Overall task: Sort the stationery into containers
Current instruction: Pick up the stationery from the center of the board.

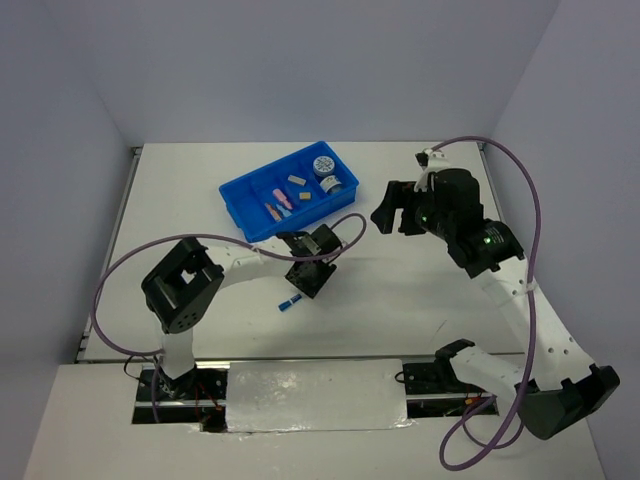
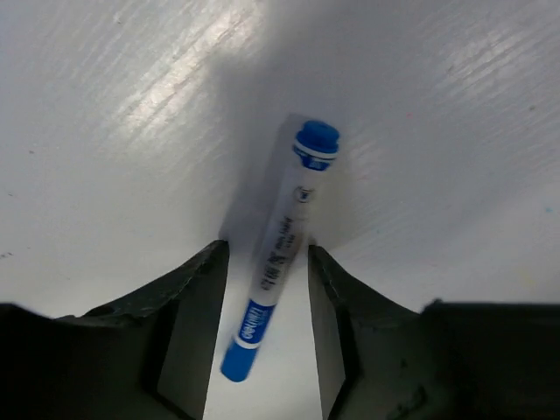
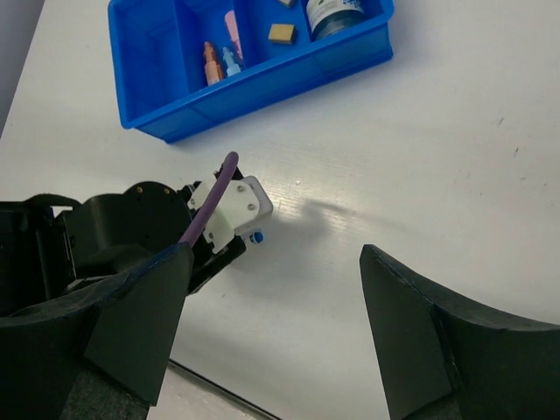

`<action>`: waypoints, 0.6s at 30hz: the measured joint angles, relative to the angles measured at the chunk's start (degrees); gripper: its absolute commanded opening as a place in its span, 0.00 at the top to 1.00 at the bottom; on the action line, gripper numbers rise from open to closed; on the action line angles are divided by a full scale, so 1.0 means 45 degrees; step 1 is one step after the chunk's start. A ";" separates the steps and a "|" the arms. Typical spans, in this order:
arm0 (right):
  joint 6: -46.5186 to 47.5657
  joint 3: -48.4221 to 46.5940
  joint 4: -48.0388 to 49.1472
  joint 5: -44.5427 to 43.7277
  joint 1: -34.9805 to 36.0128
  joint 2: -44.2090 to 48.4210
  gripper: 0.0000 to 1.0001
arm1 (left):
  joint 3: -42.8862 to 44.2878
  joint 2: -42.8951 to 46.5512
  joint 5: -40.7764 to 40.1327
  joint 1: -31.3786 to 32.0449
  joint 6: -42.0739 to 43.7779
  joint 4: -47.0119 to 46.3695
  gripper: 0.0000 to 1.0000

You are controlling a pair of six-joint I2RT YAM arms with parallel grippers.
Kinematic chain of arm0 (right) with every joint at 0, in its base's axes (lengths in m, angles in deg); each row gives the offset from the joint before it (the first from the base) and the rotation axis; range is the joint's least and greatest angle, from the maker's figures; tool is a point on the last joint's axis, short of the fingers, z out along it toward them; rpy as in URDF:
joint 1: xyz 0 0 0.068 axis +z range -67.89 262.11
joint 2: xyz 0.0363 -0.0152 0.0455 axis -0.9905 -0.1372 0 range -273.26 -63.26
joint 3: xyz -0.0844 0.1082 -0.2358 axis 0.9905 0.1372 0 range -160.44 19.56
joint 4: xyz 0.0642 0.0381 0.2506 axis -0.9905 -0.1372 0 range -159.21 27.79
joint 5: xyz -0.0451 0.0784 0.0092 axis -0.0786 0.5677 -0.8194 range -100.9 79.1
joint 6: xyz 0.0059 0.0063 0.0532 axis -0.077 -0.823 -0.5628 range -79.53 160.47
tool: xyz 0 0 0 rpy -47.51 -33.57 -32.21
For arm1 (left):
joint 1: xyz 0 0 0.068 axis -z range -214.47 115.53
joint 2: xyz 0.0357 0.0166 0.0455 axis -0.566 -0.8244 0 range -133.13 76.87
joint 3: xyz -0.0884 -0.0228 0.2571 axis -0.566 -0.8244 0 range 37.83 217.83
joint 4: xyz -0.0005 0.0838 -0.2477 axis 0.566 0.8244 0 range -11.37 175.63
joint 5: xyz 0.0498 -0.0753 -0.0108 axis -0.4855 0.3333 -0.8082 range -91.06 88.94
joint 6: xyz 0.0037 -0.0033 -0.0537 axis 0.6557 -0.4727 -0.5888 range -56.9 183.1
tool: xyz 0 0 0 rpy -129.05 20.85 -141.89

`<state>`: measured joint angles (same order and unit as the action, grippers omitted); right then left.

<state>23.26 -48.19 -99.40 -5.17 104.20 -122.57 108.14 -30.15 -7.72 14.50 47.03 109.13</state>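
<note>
The blue-and-white marker (image 2: 280, 254) lies flat on the white table, seen in the top view (image 1: 290, 303) in front of the blue tray. My left gripper (image 2: 268, 252) is open and straddles it, one finger on each side with a gap to the marker. In the top view the left gripper (image 1: 305, 278) hangs just over the marker. The blue four-compartment tray (image 1: 236, 203) holds pink and orange pieces (image 1: 275, 210), tan pieces (image 1: 297, 181) and the patterned roll (image 1: 323, 165). My right gripper (image 1: 393, 215) is open and empty, raised to the right of the tray.
The right wrist view shows the tray (image 3: 262, 83), the left wrist's white mount (image 3: 232, 208) with its purple cable, and the marker's blue tip (image 3: 256, 237). Purple cables loop beside both arms. The table's near edge runs along the bottom.
</note>
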 measured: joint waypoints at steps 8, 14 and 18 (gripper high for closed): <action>0.0335 -0.0398 -0.0330 -0.0107 0.0000 -0.0015 0.15 | -0.0811 0.0510 -0.0204 0.0719 -0.0641 -0.0981 0.99; 0.0675 -0.1608 -0.0505 -0.0155 0.0000 -0.0374 0.14 | -0.0325 0.1268 -0.0301 0.0719 -0.1156 0.0282 0.99; 0.0714 -0.1753 -0.0491 -0.0053 -0.0005 -0.0452 0.15 | 0.2069 0.2259 -0.0403 -0.0121 -0.1593 0.1122 1.00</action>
<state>26.47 -56.08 -101.61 -5.41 104.18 -124.61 117.45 -19.99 -9.53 13.95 39.86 114.18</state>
